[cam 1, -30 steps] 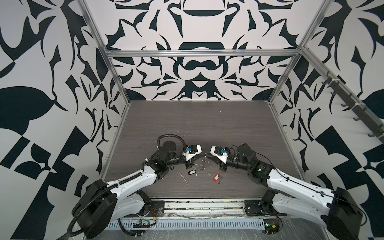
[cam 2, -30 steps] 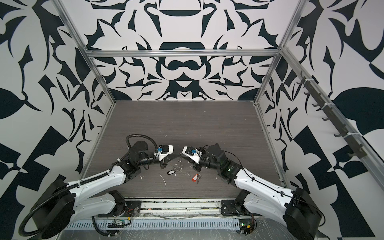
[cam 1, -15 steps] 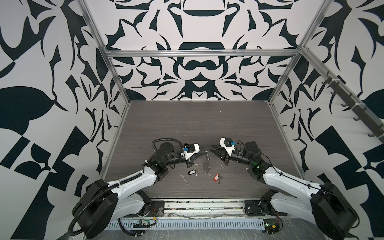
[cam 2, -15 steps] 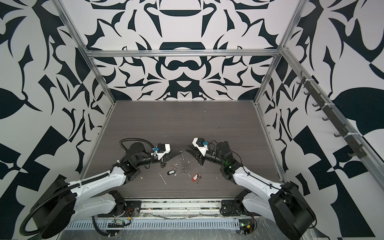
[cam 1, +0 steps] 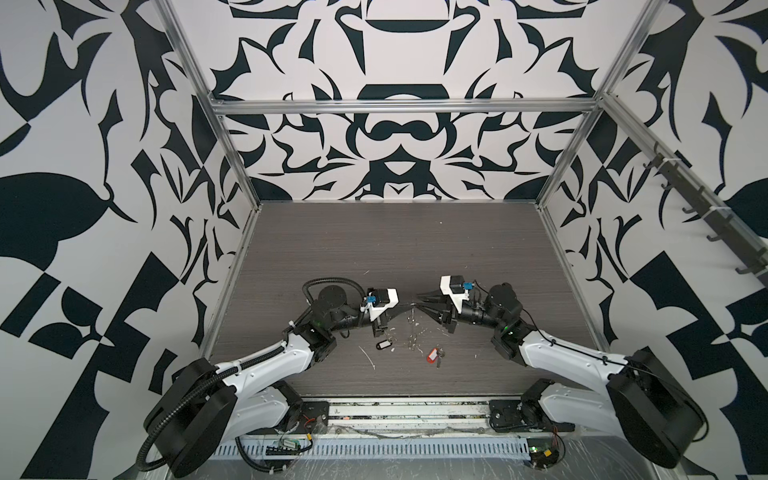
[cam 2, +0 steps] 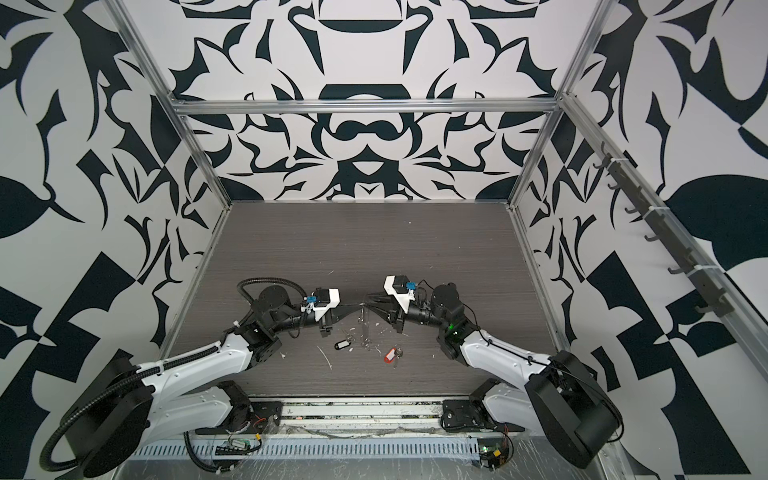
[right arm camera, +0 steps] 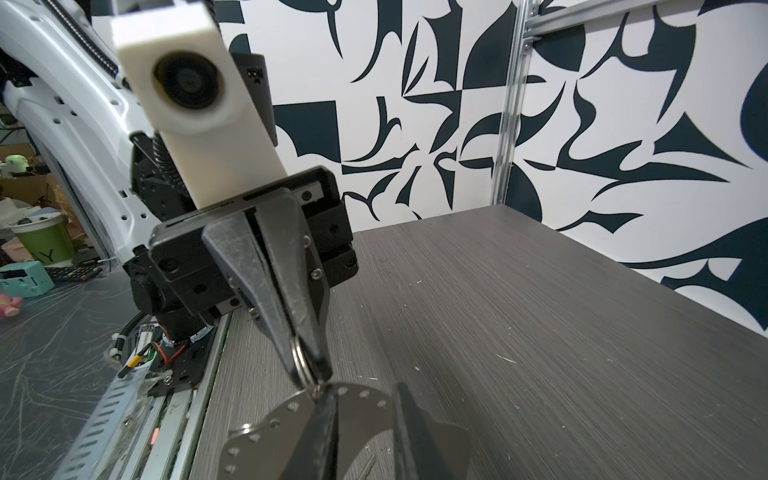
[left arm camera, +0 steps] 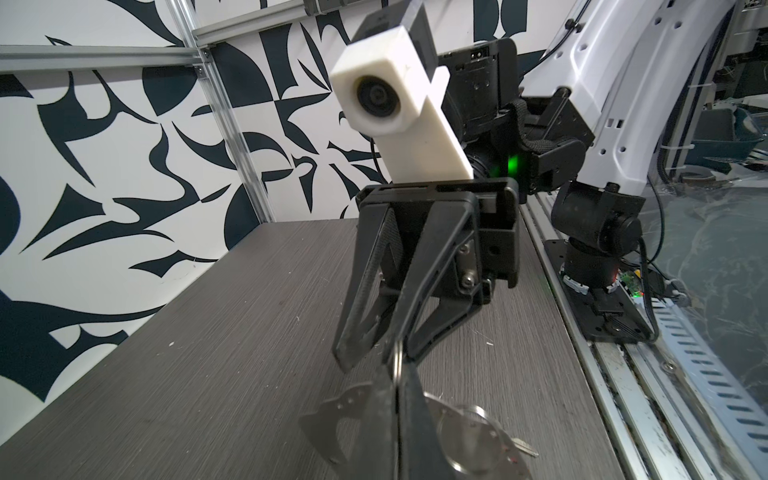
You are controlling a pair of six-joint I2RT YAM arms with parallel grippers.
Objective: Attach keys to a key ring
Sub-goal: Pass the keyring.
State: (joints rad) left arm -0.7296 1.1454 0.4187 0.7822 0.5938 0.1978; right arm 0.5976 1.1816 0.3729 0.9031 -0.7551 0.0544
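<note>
At centre left of the worktop (cam 1: 395, 249), the left jaws are closed, pinching a small loop on the rim of the key ring (right arm camera: 357, 409), as the right wrist view shows. Just below them in both top views, the keys with the black tag (cam 1: 384, 344) lie flat on the worktop. The key ring is held off the surface at mid-frame; from above it is only a thin glint, so its tilt is unclear. To its lower right lie the keys with the red tag (cam 1: 434, 356). At centre right, the right jaws stand open, with both fingers pointing at the ring's face.
</note>
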